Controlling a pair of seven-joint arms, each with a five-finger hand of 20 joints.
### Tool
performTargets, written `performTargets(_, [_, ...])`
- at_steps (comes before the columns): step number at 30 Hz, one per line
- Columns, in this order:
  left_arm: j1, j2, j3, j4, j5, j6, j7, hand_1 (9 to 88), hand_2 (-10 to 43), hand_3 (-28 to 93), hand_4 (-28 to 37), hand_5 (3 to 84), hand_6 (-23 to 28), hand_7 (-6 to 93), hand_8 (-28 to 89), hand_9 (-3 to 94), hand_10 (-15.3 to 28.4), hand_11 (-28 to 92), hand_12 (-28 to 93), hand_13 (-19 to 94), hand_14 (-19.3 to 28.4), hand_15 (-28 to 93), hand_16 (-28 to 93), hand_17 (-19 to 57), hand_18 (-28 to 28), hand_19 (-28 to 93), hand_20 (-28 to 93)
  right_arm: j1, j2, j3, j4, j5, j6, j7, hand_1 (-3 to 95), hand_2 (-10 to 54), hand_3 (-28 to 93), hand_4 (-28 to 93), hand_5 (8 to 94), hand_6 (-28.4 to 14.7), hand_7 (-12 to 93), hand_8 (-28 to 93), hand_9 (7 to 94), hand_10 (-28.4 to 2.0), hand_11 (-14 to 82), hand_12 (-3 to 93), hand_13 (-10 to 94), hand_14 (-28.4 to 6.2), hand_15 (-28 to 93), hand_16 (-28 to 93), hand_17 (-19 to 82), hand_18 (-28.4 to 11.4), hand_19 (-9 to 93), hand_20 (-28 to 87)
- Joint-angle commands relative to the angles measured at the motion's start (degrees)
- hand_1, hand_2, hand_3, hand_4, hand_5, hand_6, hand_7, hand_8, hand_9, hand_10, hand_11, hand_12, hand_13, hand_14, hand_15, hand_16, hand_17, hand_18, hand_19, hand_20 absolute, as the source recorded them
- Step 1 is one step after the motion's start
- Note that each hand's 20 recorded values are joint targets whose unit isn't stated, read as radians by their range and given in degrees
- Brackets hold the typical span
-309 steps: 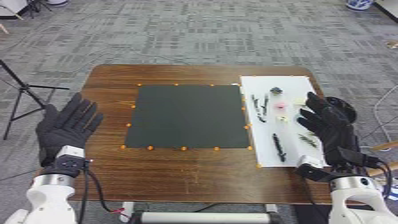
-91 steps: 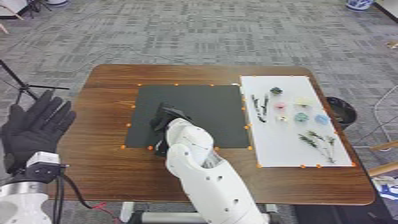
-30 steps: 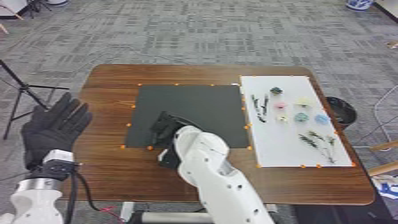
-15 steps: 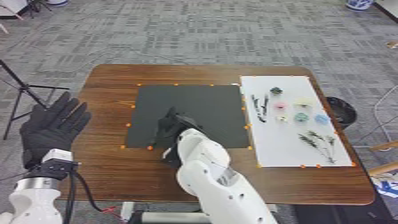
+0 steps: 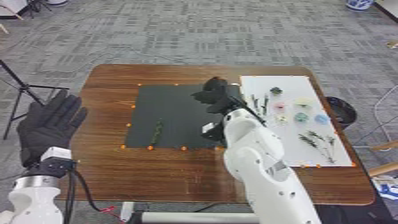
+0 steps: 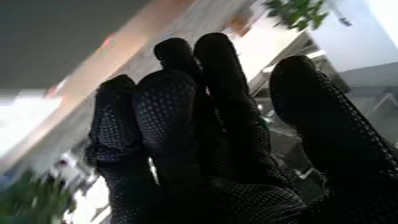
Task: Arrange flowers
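The right hand (image 5: 213, 95) is positioned over the right-hand part of the dark mat (image 5: 191, 102), near the white board (image 5: 284, 142), with its arm entering from the bottom edge of the head view. In the right wrist view, the fingers of the right hand (image 6: 204, 190) are extended close alongside one another, and the thumb (image 6: 311, 100) stands apart from them. The left hand (image 5: 49, 127) is located beside the left edge of the table (image 5: 107, 165), fingers straight and slightly spread. One green sprig (image 5: 158, 132) lies lengthwise on the left part of the mat, its lower end near the front edge. The white board, to the right of the mat, carries the remaining components: a dark flower (image 5: 276, 90) at the far end; a pink flower (image 5: 280, 106) and a pale yellow flower (image 5: 303, 101) nearer; then a small cream flower (image 5: 282, 118), a teal flower (image 5: 301, 118) and a blue flower (image 5: 322, 119); leafy sprigs (image 5: 317, 139) at the near end; and dark stems (image 5: 265, 104) along the mat side
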Motion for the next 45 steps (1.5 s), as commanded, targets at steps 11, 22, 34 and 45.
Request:
performTargets(11, [-1.39,-0.07,0.27,-0.15,0.40,0.93,0.29,24.4,15.1,69,-28.3,43.0,8.1,8.9,-9,35.7,13.6,18,8,25,10.9,16,-5,-5.4,14.1,36,8,-11.79,15.87,21.24,-9.03,-9.57,-5.16,7.80,31.6,0.6,71,-13,62.7,-9.3,25,-8,63.1,-21.0,16.2,17.8,64,-15.2,72,31,39,-25.7,90,19])
performTargets(22, [1.96,-1.14,-0.85,-1.58,0.51,2.09,0.85,24.1,15.0,70,-28.3,42.5,8.1,9.1,-9,34.5,13.7,18,9,23,13.4,19,-3,-6.2,14.5,37,9,-18.00,17.21,30.62,-9.79,-12.24,-14.29,13.47,34.5,-9.4,65,-22,59.9,-10.2,12,-7,60.2,-20.9,21.4,22.5,62,-15.7,77,32,36,-25.8,88,23])
performTargets(34, [2.63,-1.30,0.51,-2.04,-0.90,4.20,1.54,24.6,15.3,69,-28.3,43.4,8.5,10.0,-9,35.9,14.0,20,9,26,15.3,25,-3,-6.8,15.5,38,10,-21.28,16.48,33.38,-11.34,-8.80,-17.84,16.88,39.6,-9.5,60,-28,65.2,-9.9,12,-7,55.1,-21.8,48.5,37.9,58,-17.0,80,43,34,-25.6,86,27])
performTargets(45, [2.70,-1.34,0.42,-2.66,-0.15,6.20,0.13,26.6,16.2,69,-28.3,44.1,8.7,10.8,-9,36.5,14.3,21,9,27,15.5,28,-4,-6.7,15.4,39,10,-24.04,14.64,35.36,-11.27,-5.87,-19.01,18.54,42.4,-9.5,63,-28,64.6,-9.1,13,-7,54.4,-21.6,47.3,36.8,57,-17.2,79,42,34,-25.4,84,28])
